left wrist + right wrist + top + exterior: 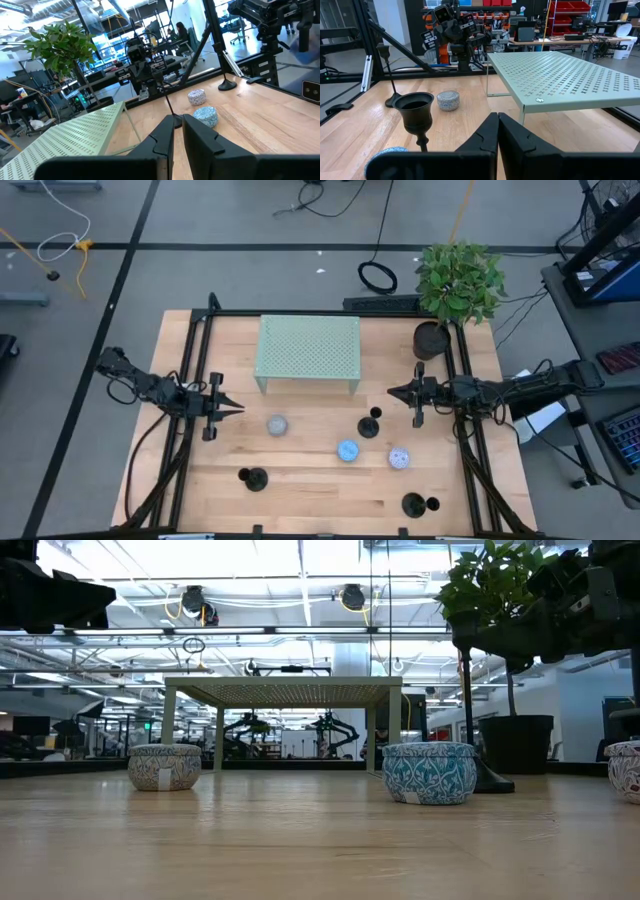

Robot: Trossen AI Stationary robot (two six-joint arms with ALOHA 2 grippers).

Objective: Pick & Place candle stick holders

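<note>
Three small black candle stick holders stand on their round bases on the wooden table: one near the middle (370,423), one near the front left (252,477), one at the front right (418,504). The middle one shows close in the right wrist view (417,112). My left gripper (238,407) is slightly open and empty, left of the middle, pointing toward the table's right. My right gripper (392,391) is shut and empty, right of the middle, pointing toward the table's left, a little beyond the middle holder.
A pale green perforated stand (308,350) stands on the table's far middle. A potted plant (432,340) is at the far right. Three patterned round tins (277,425) (348,450) (399,458) lie between the holders. Black frame rails (190,360) run along both sides.
</note>
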